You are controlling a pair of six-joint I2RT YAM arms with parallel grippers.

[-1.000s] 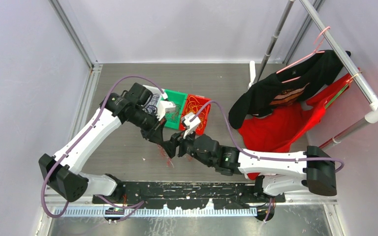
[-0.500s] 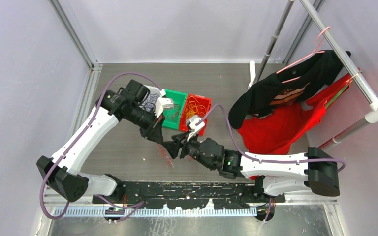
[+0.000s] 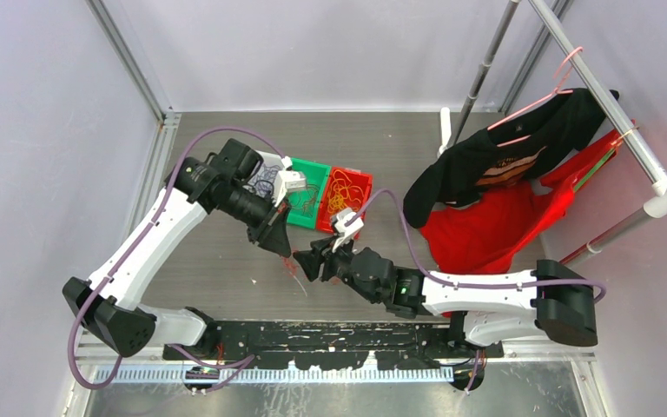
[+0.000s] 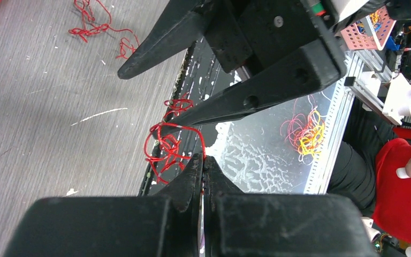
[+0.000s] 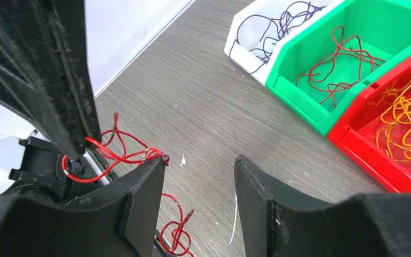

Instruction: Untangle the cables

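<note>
A small tangle of red cables [image 4: 166,147] hangs between my two grippers, well above the table. My left gripper [image 4: 203,159] is shut on one red strand of the tangle. My right gripper [image 5: 200,159] is open; a red loop [image 5: 139,155] lies hooked over the tip of its left finger [image 5: 144,198], with nothing between the jaws. In the top view the left gripper [image 3: 285,250] and right gripper [image 3: 307,261] nearly meet tip to tip in the middle of the table. More red cable [image 5: 179,233] lies on the table below them.
Three bins stand behind the grippers: a white bin [image 5: 246,59] with purple cables, a green bin [image 5: 299,99] with dark red cables, a red bin [image 5: 369,155] with orange cables. A loose red strand [image 4: 99,24] lies on the table. Black and red garments [image 3: 495,174] hang at right.
Both grippers have shifted a little, still tip to tip. The left gripper stays shut on the red strand.
</note>
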